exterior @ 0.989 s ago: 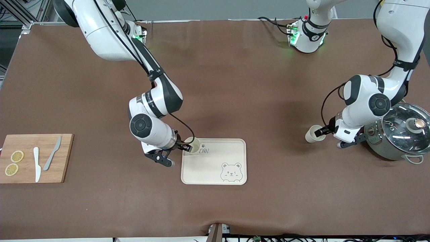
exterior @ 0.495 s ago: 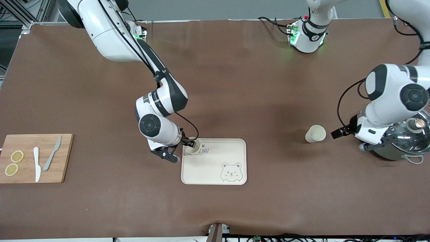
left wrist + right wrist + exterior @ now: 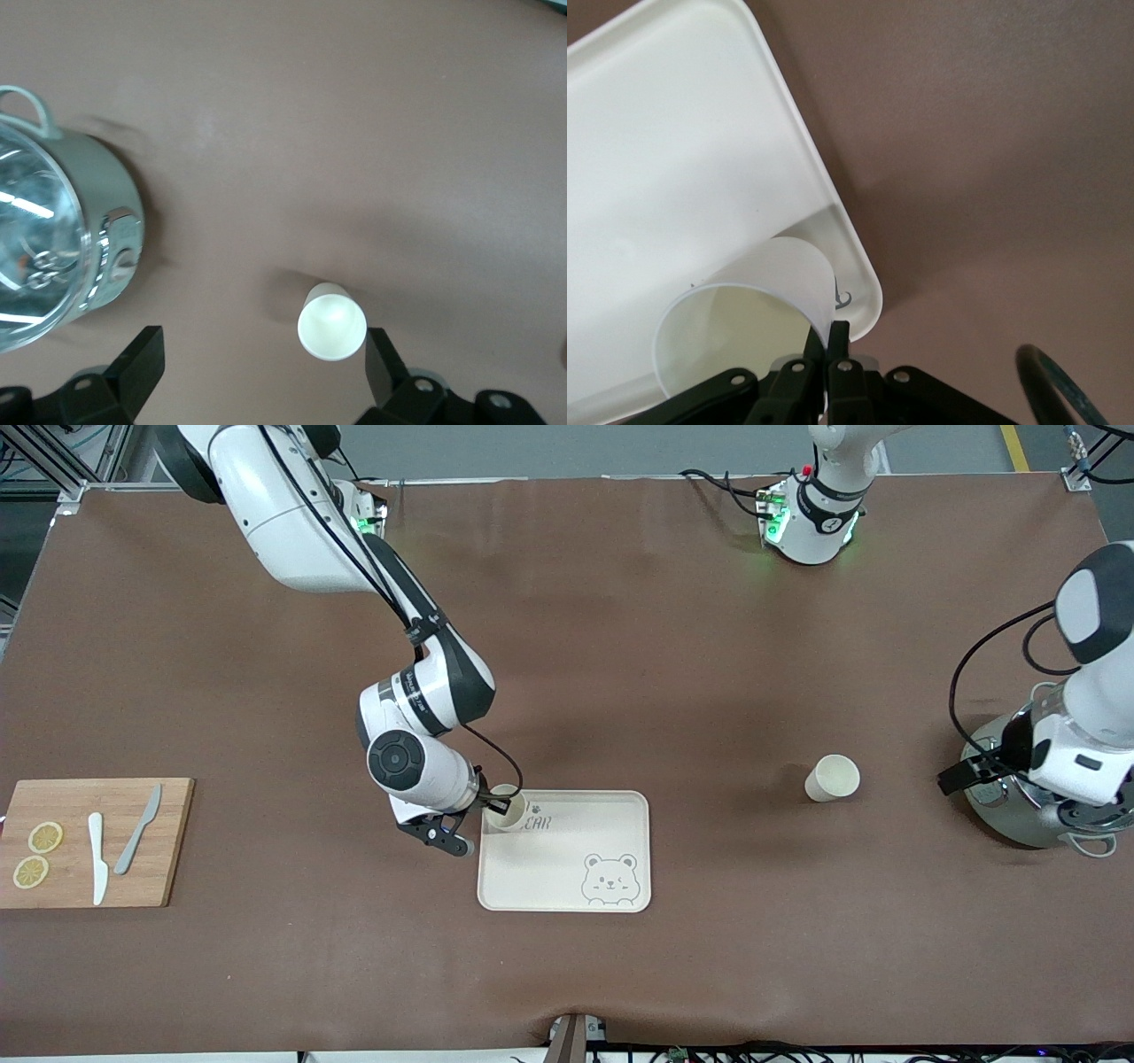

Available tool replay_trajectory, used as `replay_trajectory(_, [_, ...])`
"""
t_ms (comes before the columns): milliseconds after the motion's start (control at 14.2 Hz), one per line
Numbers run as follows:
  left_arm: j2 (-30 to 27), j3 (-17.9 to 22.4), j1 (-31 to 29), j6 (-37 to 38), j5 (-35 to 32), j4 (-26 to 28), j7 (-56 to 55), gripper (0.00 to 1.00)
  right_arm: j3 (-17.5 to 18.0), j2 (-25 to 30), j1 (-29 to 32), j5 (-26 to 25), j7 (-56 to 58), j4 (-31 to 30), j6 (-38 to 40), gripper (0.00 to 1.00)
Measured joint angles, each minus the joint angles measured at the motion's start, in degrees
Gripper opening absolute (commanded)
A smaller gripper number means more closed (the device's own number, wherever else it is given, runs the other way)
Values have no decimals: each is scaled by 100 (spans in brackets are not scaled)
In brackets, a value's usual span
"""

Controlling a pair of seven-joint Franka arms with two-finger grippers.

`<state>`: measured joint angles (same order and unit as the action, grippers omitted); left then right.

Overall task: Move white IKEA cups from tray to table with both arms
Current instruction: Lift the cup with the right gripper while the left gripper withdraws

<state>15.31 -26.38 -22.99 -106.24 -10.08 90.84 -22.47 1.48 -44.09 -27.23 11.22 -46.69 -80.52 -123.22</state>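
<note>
One white cup (image 3: 833,778) stands upright on the brown table, free of any gripper; it also shows in the left wrist view (image 3: 331,321). My left gripper (image 3: 961,775) is open and empty, raised beside the steel pot and apart from that cup; its fingers (image 3: 142,359) stand wide. My right gripper (image 3: 496,807) is shut on the rim of the second white cup (image 3: 508,804), pinching its wall. This cup (image 3: 744,310) is at the corner of the bear tray (image 3: 567,868) toward the right arm's end. I cannot tell whether its base touches the tray (image 3: 673,133).
A steel pot with a glass lid (image 3: 1005,802) stands at the left arm's end, seen in the left wrist view (image 3: 53,239). A wooden cutting board (image 3: 168,841) with two knives and lemon slices lies at the right arm's end.
My left gripper has pulled away from the cup on the table and risen toward the pot, leaving the cup standing. My right gripper with its cup shifted only slightly at the tray corner.
</note>
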Motion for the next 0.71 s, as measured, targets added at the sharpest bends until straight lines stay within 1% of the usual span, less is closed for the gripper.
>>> replay_trajectory(71, [-6,-9,1,267,0,-195,1,100,-7,5,18,0,0,45,74,0])
replay_trajectory(212, [-35,-60,8,781,0,-586,11,100,-14,28,83,2,0,267,526,0])
replay_trajectory(424, [-262,-184,15,1215,0,-863,15,100,-48,215,296,3,152,591,1364,0])
replay_trajectory(565, [-544,-189,18,1422,47,-877,273,100,-85,532,544,1,529,538,1824,0])
replay_trajectory(707, [-805,-176,14,1553,91,-878,650,100,-118,949,863,-8,1112,206,2071,0])
